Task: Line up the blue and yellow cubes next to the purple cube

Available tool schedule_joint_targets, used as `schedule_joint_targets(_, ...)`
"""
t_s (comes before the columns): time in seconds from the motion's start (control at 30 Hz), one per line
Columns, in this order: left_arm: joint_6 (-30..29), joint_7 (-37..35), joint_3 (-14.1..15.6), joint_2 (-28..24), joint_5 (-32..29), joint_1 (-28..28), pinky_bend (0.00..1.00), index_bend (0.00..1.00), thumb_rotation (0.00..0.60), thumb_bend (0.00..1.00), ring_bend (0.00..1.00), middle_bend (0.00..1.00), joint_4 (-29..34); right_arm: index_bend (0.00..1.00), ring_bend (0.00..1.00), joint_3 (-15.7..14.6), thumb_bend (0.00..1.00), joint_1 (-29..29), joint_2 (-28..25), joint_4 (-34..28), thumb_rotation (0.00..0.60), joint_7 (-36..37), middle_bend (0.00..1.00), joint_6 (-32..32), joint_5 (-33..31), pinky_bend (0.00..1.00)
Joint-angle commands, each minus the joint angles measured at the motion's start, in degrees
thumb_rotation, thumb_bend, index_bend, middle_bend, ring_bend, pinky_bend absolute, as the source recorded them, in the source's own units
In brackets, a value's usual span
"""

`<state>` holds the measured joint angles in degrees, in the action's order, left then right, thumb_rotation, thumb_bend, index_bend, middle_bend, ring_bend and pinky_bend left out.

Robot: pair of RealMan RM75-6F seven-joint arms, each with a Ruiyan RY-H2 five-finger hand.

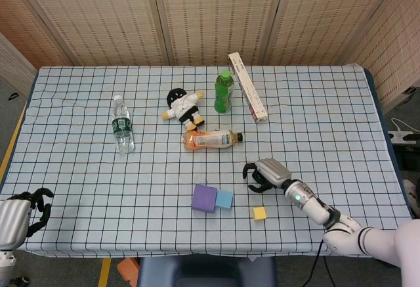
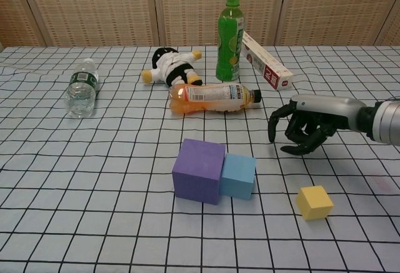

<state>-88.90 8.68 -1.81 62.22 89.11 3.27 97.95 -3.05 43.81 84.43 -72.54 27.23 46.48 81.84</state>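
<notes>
While empty, right hand (image 2: 306, 129) hovers above-behind yellow cube (image 2: 314, 202).

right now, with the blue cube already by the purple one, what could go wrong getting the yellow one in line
The right hand hovers empty, above and behind the yellow cube. The cube is small, so the fingers may knock it away rather than grip it. The blue cube touches the purple cube; pushing the yellow one in beside it could shove both out of line. The orange bottle lies on its side behind and could roll if bumped.
</notes>
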Motion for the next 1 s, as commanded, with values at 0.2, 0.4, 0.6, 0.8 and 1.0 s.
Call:
schedule_joint_targets(0.2,-0.26,0.23,-0.11,-0.09,-0.08,-0.10,0.65,0.44,0.600,0.49,0.56,0.64,0.18,0.40,0.75,-1.21,0.09,-5.41,-11.00,-15.17,0.600,-15.44,0.87,-0.10,-7.48,1.00)
schedule_joint_targets(0.4,0.15,0.38,-0.05,0.03,-0.26,0.01,0.65,0.44,0.600,0.49,0.56,0.64,0.05,0.40,0.75,-2.04,0.07,-7.04,-13.33,-17.35,0.600,-13.93,0.87,1.10,-3.66,1.00)
schedule_joint_targets(0.6,0.19,0.39,-0.10,0.06,-0.41,0.02,0.65,0.44,0.600,0.49,0.56,0.64,0.00,0.40,0.75,-2.88,0.05,-6.76,-14.01,-17.77,0.600,-9.80,0.87,-2.62,-1.78,1.00)
schedule_joint_targets(0.8,0.19,0.37,-0.26,0.10,-0.90,-0.06,0.65,0.44,0.600,0.49,0.56,0.64,-0.09,0.37,0.75,-3.43,0.03,-6.18,-14.24,-17.37,0.600,-5.48,0.87,-4.52,1.85,1.00)
schedule_joint_targets(1.0,0.37,0.51,-0.19,0.11,-0.88,0.01,0.65,0.44,0.600,0.49,0.56,0.64,-0.07,0.31,0.75,-4.05,0.02,-5.89,-14.69,-17.65,0.600,-1.65,0.87,-4.85,4.96,1.00)
